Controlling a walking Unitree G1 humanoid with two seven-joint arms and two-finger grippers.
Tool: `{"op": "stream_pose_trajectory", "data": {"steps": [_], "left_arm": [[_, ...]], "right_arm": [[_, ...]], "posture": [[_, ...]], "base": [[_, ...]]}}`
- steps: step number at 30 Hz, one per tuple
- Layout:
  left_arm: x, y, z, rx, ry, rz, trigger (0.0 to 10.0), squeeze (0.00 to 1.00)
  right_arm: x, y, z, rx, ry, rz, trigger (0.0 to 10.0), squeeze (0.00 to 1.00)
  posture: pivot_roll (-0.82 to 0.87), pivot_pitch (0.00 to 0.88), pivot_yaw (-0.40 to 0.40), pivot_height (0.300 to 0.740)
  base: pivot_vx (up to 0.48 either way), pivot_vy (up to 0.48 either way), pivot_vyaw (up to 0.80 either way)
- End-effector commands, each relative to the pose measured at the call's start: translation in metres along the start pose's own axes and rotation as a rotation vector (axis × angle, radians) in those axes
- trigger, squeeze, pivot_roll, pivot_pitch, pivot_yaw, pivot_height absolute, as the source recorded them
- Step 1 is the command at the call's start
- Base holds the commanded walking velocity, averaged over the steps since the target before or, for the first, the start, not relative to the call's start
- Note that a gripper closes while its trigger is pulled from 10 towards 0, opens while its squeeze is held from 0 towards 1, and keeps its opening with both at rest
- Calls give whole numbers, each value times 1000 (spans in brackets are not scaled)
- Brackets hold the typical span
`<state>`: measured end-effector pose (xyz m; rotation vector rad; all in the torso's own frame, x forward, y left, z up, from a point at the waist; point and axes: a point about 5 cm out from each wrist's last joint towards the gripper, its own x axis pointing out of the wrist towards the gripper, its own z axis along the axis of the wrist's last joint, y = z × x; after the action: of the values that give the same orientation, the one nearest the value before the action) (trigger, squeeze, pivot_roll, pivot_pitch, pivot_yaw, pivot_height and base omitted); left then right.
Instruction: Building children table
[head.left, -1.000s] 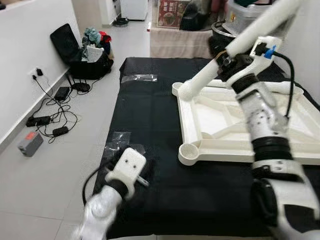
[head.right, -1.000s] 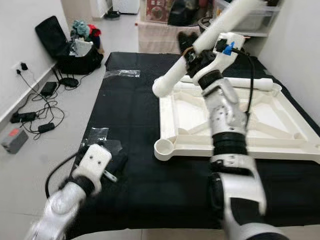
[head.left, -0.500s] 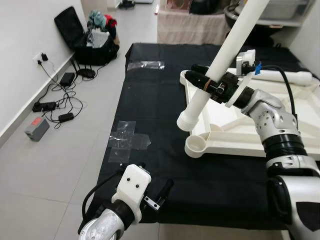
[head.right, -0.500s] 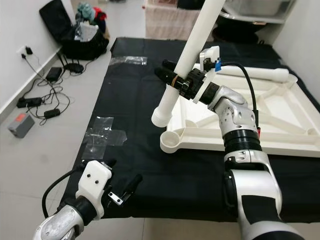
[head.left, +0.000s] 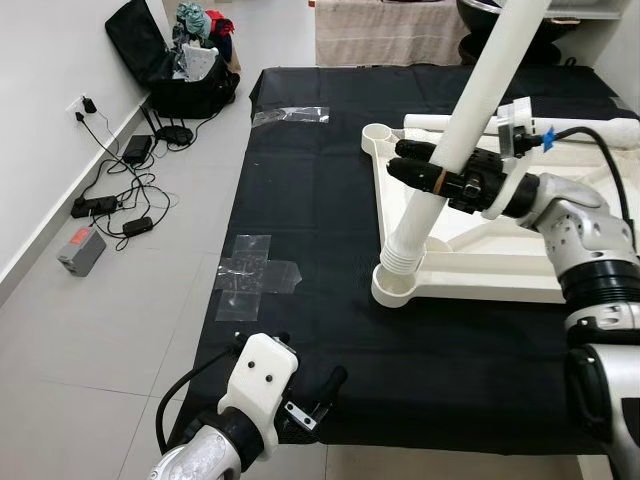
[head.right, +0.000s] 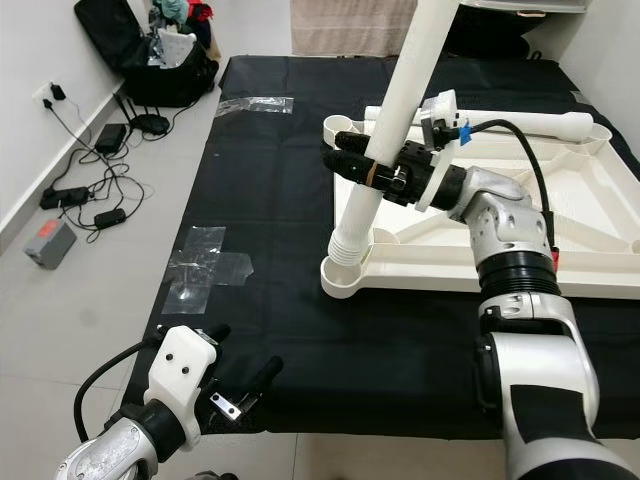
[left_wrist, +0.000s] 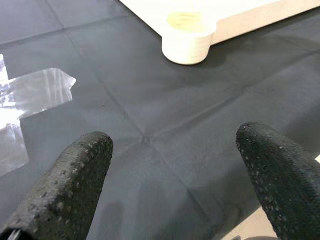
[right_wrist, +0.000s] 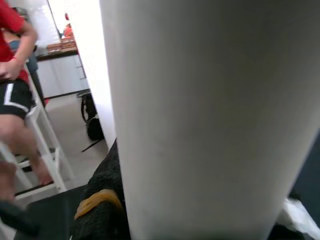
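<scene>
Eye views: right pincer (head.left: 425, 177) pinching white table leg (head.left: 455, 145); leg steeply tilted, threaded lower end at corner socket (head.left: 398, 287) of upturned tabletop (head.left: 480, 275).
Left wrist view: left pincer (left_wrist: 175, 160) spread, idle, well apart.
Right wrist view: leg close, grip probably firm.

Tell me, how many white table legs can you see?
2: one leg held by the right gripper, its ribbed end at the tabletop's near corner socket; another leg lies along its far edge. Others may be hidden.
</scene>
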<state>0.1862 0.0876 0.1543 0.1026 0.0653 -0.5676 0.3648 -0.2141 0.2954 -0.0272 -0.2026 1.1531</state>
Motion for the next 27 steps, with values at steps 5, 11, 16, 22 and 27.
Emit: {"op": "stream_pose_trajectory", "data": {"steps": [5, 11, 16, 22, 27], "left_arm": [[-1, 3, -6, 5, 43, 0, 10000, 0], [2, 5, -6, 11, 40, -5, 10000, 0], [2, 7, -3, 15, 39, 2, 10000, 0], [2, 7, -2, 15, 35, 10, 10000, 0], [2, 6, -2, 13, 35, 10, 10000, 0]], "right_arm": [[-3, 10, 18, -52, -45, 121, 10000, 0], [6, 22, 11, -75, -26, 184, 10000, 0], [16, 28, -7, -64, 24, 220, 10000, 0], [18, 27, -19, -67, 86, 198, 10000, 0], [18, 26, -17, -88, 91, 185, 10000, 0]], "posture": [[148, 192, 10, 740], [148, 193, 11, 740], [152, 199, 9, 740], [151, 209, 3, 740], [150, 211, 1, 740]], "base": [[0, 0, 0], [0, 0, 0], [0, 0, 0], [0, 0, 0], [0, 0, 0]]}}
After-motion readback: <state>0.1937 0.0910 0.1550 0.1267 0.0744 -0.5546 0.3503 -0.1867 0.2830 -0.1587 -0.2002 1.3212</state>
